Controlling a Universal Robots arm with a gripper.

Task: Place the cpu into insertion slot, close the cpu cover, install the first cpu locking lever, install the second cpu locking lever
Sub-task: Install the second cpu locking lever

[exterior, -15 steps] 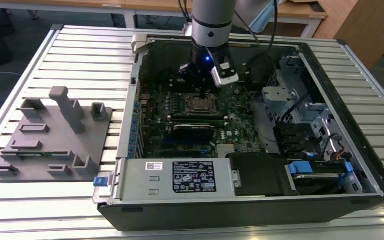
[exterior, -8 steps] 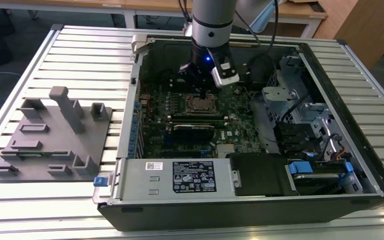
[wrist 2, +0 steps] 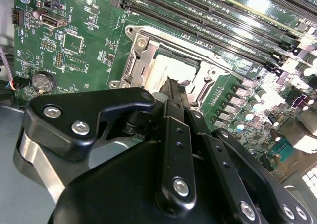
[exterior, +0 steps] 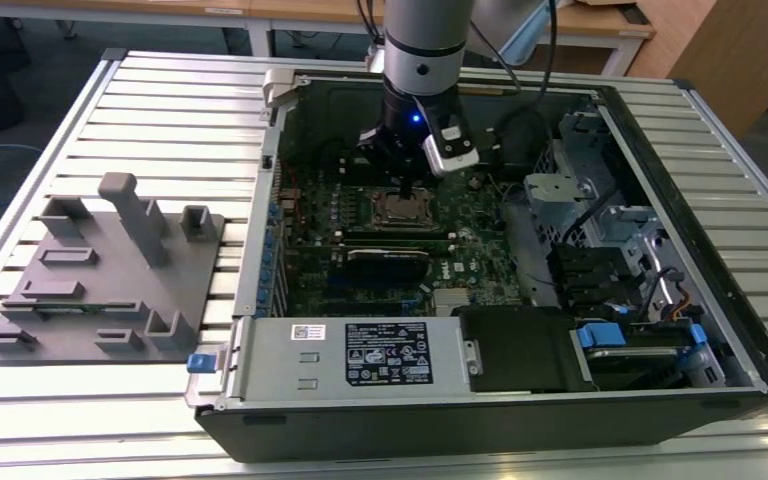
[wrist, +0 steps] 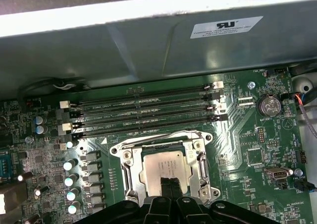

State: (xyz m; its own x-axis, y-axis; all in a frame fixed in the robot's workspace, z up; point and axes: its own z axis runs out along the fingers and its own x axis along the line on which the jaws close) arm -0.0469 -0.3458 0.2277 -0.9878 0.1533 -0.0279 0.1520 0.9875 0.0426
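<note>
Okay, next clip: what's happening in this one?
A robot arm is working inside an open computer case on a slatted table. Its gripper is down at the insertion slot on the motherboard, its tip right over the cpu, which already sits in the slot. The cpu cover appears to lie around the chip. Whether the gripper touches the cpu isn't clear.

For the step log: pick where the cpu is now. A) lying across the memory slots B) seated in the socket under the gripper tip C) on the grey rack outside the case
B: in the first wrist view the cpu sits inside the socket frame, with the gripper tip right over it.
</note>
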